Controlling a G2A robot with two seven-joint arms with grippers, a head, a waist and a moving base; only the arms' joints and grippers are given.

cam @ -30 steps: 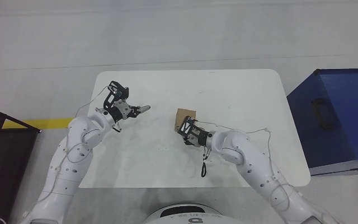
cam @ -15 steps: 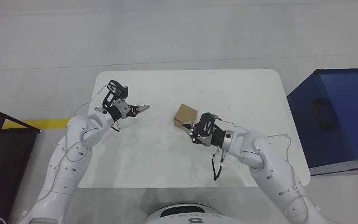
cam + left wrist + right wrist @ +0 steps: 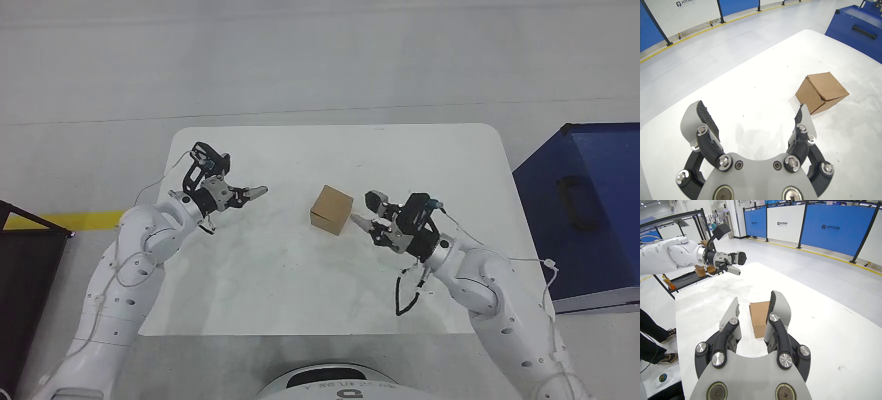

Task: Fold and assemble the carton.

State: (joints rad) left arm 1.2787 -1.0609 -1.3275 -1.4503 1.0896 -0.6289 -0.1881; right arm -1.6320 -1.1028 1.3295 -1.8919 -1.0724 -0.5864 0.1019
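Observation:
A small brown carton (image 3: 331,209) stands closed as a cube near the middle of the white table (image 3: 440,160); its top flap edges show a small gap at one corner in the left wrist view (image 3: 822,92). My right gripper (image 3: 368,213) hovers just right of the carton, open and holding nothing, with the carton (image 3: 758,319) seen beyond its fingers (image 3: 779,306). My left gripper (image 3: 250,192) hangs open over the table's left part, well apart from the carton, and it also appears far off in the right wrist view (image 3: 735,265).
A blue cabinet (image 3: 585,210) stands to the right of the table. A black rack (image 3: 683,247) with cardboard stands off the table's left side. A person's legs and shoes (image 3: 668,332) are by the near left corner. Bare tabletop surrounds the carton.
My right gripper has let go of the carton and drawn back to the right. The carton, tilted a second ago, now rests flat as a cube. The left arm has kept still.

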